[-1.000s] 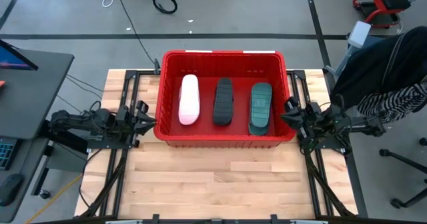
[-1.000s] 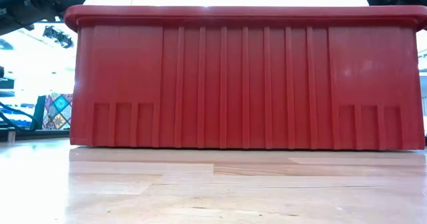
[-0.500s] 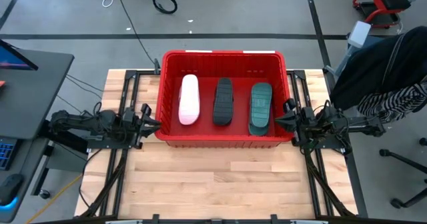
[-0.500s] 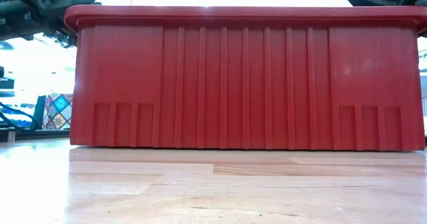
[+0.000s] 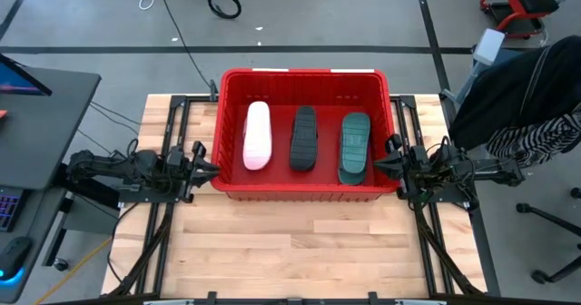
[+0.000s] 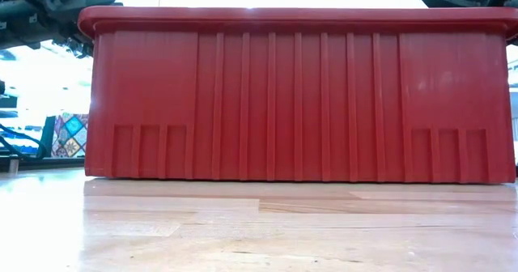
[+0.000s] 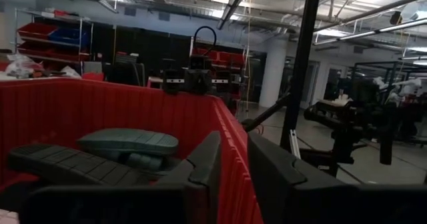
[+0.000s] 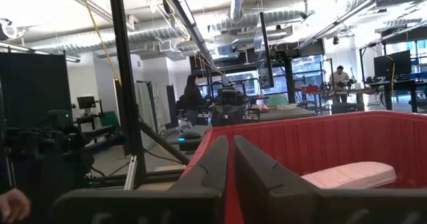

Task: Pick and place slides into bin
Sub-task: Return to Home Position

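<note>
The red bin (image 5: 300, 72) stands on the wooden table and fills the low view (image 6: 299, 102). In it lie three slides side by side, soles up: pale pink-white (image 5: 258, 134), black (image 5: 304, 138) and teal (image 5: 354, 147). My left gripper (image 5: 216, 167) lies level at the bin's left rim near its near-left corner, with its fingers slightly apart. My right gripper (image 5: 379, 166) lies level at the right rim near the near-right corner, with its fingers together (image 8: 231, 144). Both grippers are empty. My left gripper's tips are level with the top of the bin's left rim (image 5: 218, 160); I cannot tell whether they touch it. My right gripper's tips are level with the top of the bin's right rim (image 5: 388, 160); I cannot tell whether they touch it.
Bare wooden table (image 5: 290, 250) lies in front of the bin. A person in dark and striped clothes (image 5: 536, 96) stands just past the table's right edge, and a hand (image 8: 10, 201) shows in the right wrist view. A desk with a monitor (image 5: 36, 96) stands to the left.
Both grippers have come down and moved inward toward the bin, the left one toward the table's right and the right one toward its left, ending at the rim. They have held still since half a second ago. The bin and slides have not moved.
</note>
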### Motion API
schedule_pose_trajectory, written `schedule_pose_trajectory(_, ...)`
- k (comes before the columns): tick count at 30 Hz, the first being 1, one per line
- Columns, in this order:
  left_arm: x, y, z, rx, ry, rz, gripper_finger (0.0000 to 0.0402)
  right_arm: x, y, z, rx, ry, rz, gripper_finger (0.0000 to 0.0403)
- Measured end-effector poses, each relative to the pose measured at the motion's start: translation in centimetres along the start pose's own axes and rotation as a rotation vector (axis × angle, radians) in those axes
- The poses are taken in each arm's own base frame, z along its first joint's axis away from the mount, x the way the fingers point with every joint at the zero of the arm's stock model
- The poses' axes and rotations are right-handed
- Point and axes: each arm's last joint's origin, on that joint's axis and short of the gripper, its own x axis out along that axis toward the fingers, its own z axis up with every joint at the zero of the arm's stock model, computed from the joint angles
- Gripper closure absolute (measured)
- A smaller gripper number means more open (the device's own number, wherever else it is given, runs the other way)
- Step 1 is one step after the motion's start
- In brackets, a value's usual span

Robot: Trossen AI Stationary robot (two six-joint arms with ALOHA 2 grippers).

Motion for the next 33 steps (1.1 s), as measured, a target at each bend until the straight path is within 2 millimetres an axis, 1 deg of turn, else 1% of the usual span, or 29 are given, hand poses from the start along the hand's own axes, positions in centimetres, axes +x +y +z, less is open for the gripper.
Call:
schedule_pose_trajectory(6, 0.00, -0.01, 0.03, -0.001, -0.003, -0.002, 0.0317, 0.00, 0.00, -0.03, 0.000, 0.002, 0.000, 0.0373)
schedule_pose_trajectory(16, 0.00, -0.01, 0.05, -0.001, -0.006, -0.002, 0.0328, 0.00, -0.01, -0.06, 0.001, 0.004, -0.001, 0.0373)
schedule_pose_trajectory(27, 0.00, -0.01, 0.06, -0.001, -0.007, -0.002, 0.0315, 0.00, -0.02, -0.09, 0.001, 0.006, -0.001, 0.0373)
schedule_pose_trajectory(33, 0.00, -0.01, 0.05, -0.001, -0.007, -0.001, 0.0320, 0.01, -0.02, -0.11, 0.001, 0.006, -0.001, 0.0373)
